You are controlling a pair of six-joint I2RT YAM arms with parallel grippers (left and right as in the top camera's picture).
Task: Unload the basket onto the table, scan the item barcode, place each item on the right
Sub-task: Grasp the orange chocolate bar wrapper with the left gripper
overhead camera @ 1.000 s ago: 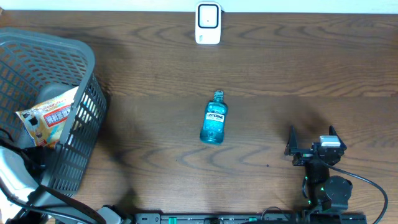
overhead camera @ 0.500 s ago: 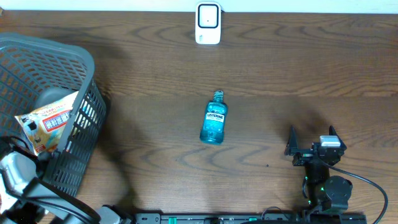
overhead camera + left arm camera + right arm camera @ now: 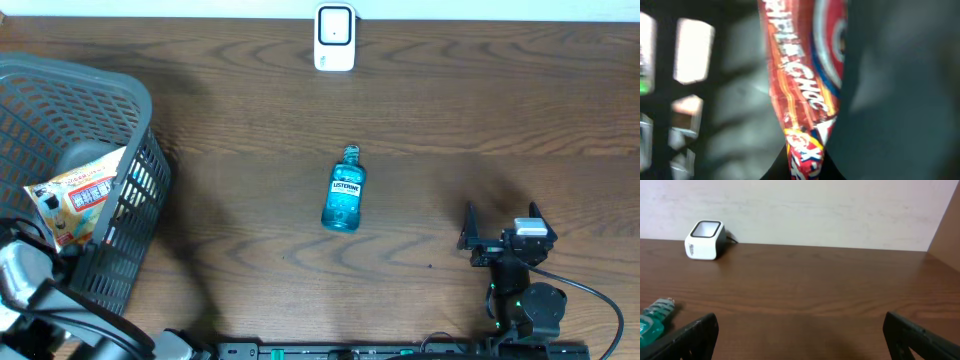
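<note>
Left gripper (image 3: 807, 150) is clamped on the snack packet (image 3: 800, 75) inside the basket (image 3: 92, 68). That thin, slick film could slip free on lifting, or snag the mesh.

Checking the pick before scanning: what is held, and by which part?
Left gripper pinches the snack packet by the end nearest its arm; right gripper holds nothing.

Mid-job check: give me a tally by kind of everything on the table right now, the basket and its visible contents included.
basket: 1
snack packet, in the basket: 1
mouthwash bottle: 1
scanner: 1
Total: 4
</note>
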